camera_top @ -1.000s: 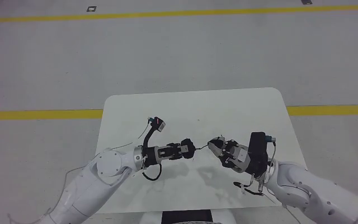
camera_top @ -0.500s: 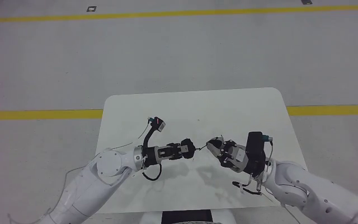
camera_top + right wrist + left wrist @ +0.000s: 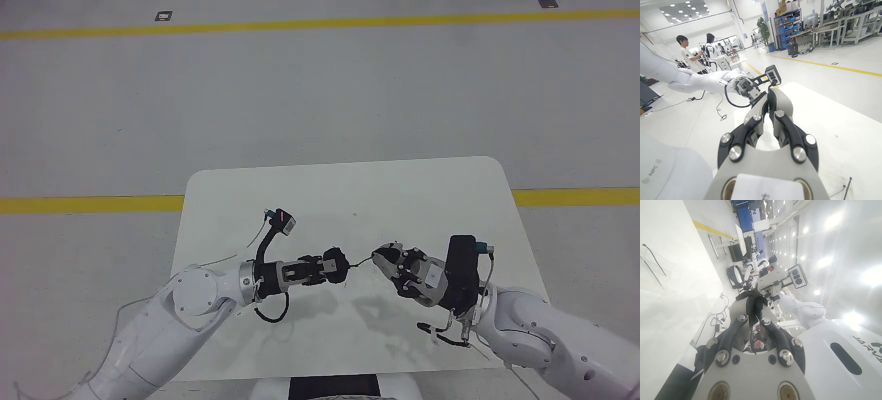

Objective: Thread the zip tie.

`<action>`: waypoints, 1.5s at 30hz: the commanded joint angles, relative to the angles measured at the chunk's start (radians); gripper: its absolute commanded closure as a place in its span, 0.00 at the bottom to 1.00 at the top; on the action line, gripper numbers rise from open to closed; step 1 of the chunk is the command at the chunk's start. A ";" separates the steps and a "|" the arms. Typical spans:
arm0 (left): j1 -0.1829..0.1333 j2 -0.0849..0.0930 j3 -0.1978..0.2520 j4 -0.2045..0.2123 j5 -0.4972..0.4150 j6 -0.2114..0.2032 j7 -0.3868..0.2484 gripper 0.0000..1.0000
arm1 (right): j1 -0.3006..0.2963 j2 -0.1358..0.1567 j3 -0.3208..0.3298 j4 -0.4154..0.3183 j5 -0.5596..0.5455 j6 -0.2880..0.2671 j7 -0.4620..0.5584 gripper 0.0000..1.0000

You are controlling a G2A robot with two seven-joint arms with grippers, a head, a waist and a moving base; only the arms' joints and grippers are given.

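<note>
Change from half a second back: the right gripper (image 3: 381, 258) has drawn a little away from the left gripper (image 3: 340, 264). The black housing on its wrist has moved off by the same small amount. That puts it back about where it stood a second ago. The left gripper and its arm have not shifted at all.

Left gripper: over the white table (image 3: 400, 190), toward the robot's side of it. Fingers pressed together on the zip tie (image 3: 359, 262), a thin dark strand leaving its tips.

Zip tie: held off the tabletop, running straight from the left gripper's tips across a short gap to the right gripper's tips.

Right gripper: tip to tip with the left gripper, just beside it, with only the strand between them. Its wrist view shows both pads closed flat against each other. The strand ends at those pads, so it appears pinched there, though the grip point itself is too small to make out.

Containers: in the left wrist view a clear plastic sheet or pouch (image 3: 672, 272) lies flat on the table, well apart from the left gripper; I cannot tell which it is. Two spare ties (image 3: 656, 261) lie on or in it, side by side and roughly parallel, not touching each other.
</note>
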 commanded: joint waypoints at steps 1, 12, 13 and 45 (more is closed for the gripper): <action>0.000 0.000 0.000 0.000 0.000 0.000 0.000 1.00 | -0.003 0.003 0.002 -0.003 -0.002 0.000 -0.002 1.00; 0.000 0.000 0.000 0.000 0.000 0.000 0.000 1.00 | 0.010 0.006 -0.013 -0.004 0.007 0.000 0.011 1.00; 0.000 0.000 0.000 0.000 0.000 0.000 0.000 1.00 | 0.012 0.006 -0.016 -0.003 0.009 0.000 0.012 1.00; 0.000 0.000 0.000 0.000 0.000 0.000 0.000 1.00 | 0.066 0.014 -0.073 0.017 0.002 0.000 -0.034 1.00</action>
